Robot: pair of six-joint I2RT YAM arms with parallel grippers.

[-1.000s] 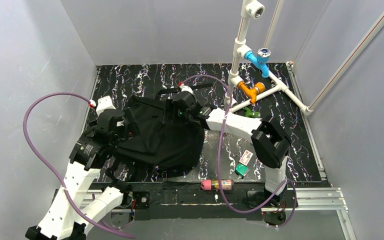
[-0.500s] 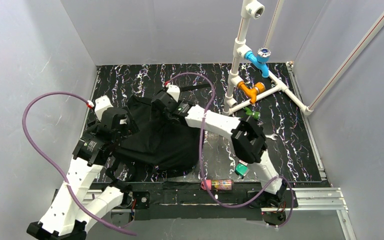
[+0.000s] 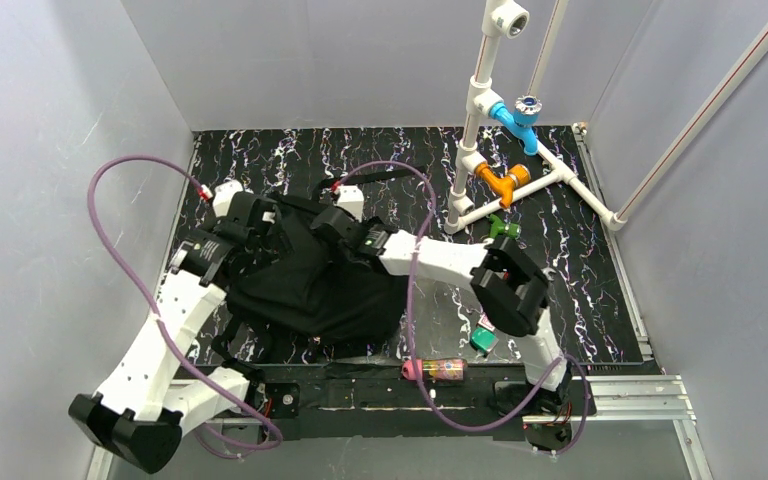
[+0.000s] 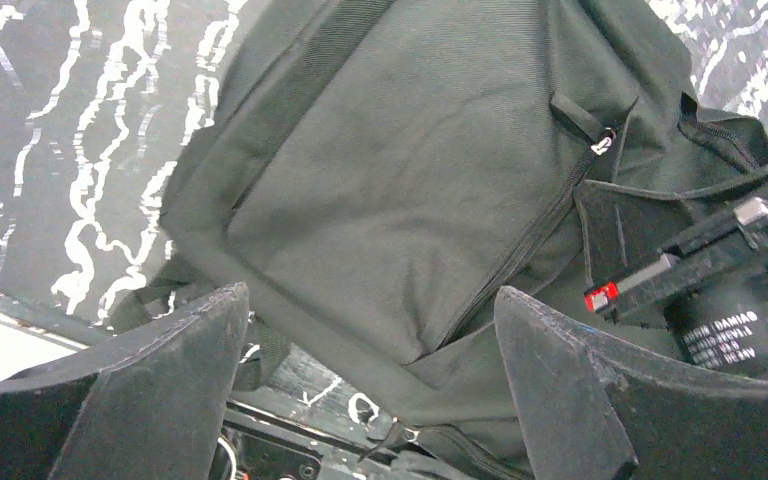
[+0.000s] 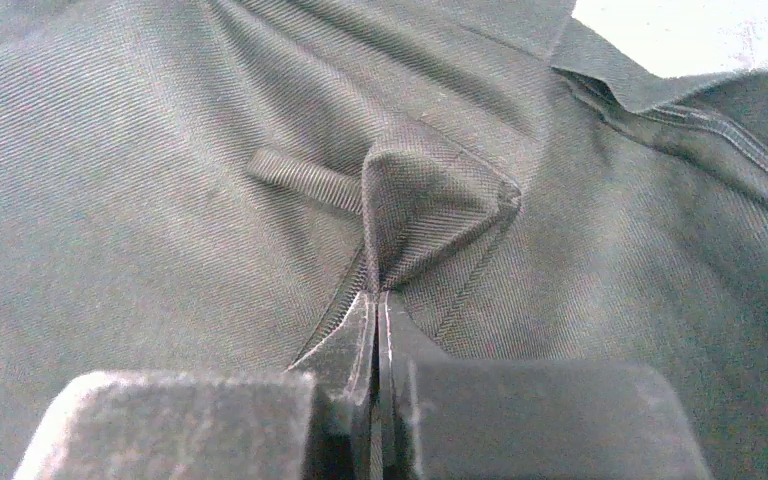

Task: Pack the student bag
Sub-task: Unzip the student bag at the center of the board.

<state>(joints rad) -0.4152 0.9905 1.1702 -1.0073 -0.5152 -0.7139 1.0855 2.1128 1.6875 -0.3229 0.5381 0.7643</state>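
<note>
Overhead view; 2 wrist close-ups; shared: student bag (image 3: 310,290)

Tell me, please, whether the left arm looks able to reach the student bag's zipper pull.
Probably yes: the left hand hangs open above the student bag, its zipper pull uncovered, though the right hand pinches fabric nearby.

The left arm (image 3: 175,310) rises from its base at the near left with the elbow bent and the wrist turned to the right. The left fingers (image 4: 160,390) stand wide apart with nothing between them. The right arm (image 3: 440,258) folds at its elbow and reaches low to the left, and the right fingers (image 5: 210,420) are pressed together on a pinched fold of the student bag (image 5: 160,150).
</note>
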